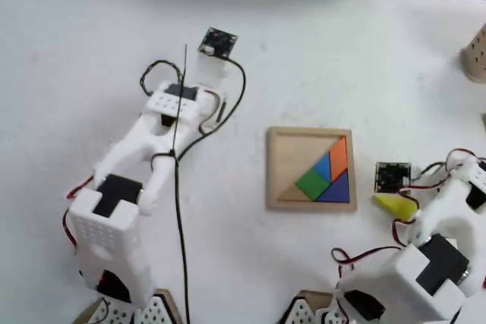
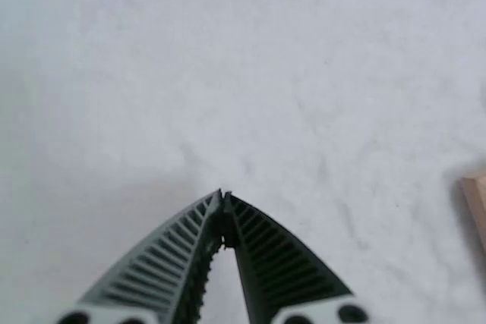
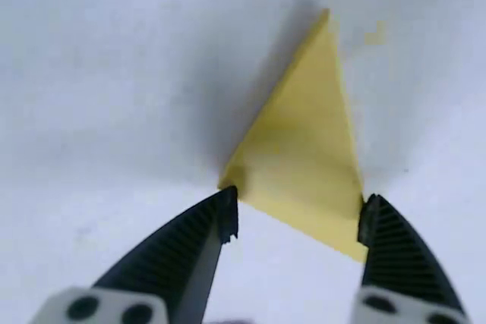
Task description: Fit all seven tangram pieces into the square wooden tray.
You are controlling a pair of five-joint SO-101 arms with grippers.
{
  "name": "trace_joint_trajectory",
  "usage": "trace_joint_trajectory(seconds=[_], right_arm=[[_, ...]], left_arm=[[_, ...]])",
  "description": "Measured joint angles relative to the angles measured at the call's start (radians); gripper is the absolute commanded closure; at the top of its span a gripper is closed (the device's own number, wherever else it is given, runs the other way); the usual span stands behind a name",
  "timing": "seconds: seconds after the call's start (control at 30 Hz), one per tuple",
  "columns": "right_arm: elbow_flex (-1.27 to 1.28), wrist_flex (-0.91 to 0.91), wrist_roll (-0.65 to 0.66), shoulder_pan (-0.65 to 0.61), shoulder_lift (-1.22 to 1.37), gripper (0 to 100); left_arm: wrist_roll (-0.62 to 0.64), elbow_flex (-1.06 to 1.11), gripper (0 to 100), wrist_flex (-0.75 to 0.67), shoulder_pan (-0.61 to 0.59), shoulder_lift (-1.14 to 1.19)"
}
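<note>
Your right hand (image 3: 298, 202), closest to the lens, pinches the yellow triangle (image 3: 304, 142) across its near edge: one fingertip (image 3: 226, 210) rests against each corner, and the apex points away from the hand.

Largest in the high view is the white tabletop (image 1: 342, 58), which carries everything else. On it your left arm (image 1: 144, 157) stretches out well to the left of the square wooden tray (image 1: 272, 168), while your right arm (image 1: 448, 218) is bent at the tray's right. The tray lies flat between the two arms.

Your left hand (image 2: 224, 196) is pressed together, its tips meeting, at bare tabletop well apart from the tray.

Five pieces sit edge to edge in the tray's lower-right half: the dark blue piece (image 1: 339, 188), the green piece (image 1: 312, 184), the orange piece (image 1: 339, 155), the light blue piece (image 1: 323, 165) and a small brown triangle. Bare wood fills the upper-left half.

You find the yellow triangle outside the tray, just beside its right rim near the lower corner, under your right wrist.
</note>
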Motion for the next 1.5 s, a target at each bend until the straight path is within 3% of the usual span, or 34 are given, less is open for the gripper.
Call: trace_joint_trajectory(seconds=[0.17, 0.4, 0.67, 0.77, 1.5], right_arm=[[0.052, -0.008, 0.0, 0.101, 0.005, 69.0], [0.091, -0.009, -0.017, 0.133, 0.0, 69.0], [0.106, 0.031, -0.439, -0.014, -0.048, 68.7], [0.107, 0.103, -0.503, -0.072, -0.098, 68.7], [0.106, -0.006, -0.477, -0.095, 0.015, 69.0]], left_arm=[[0.0, 0.0, 98, 0.0, 0.0, 0.0], [0.0, 0.0, 98, 0.0, 0.0, 0.0], [0.0, 0.0, 98, 0.0, 0.0, 0.0], [0.0, 0.0, 98, 0.0, 0.0, 0.0], [0.0, 0.0, 98, 0.0, 0.0, 0.0]])
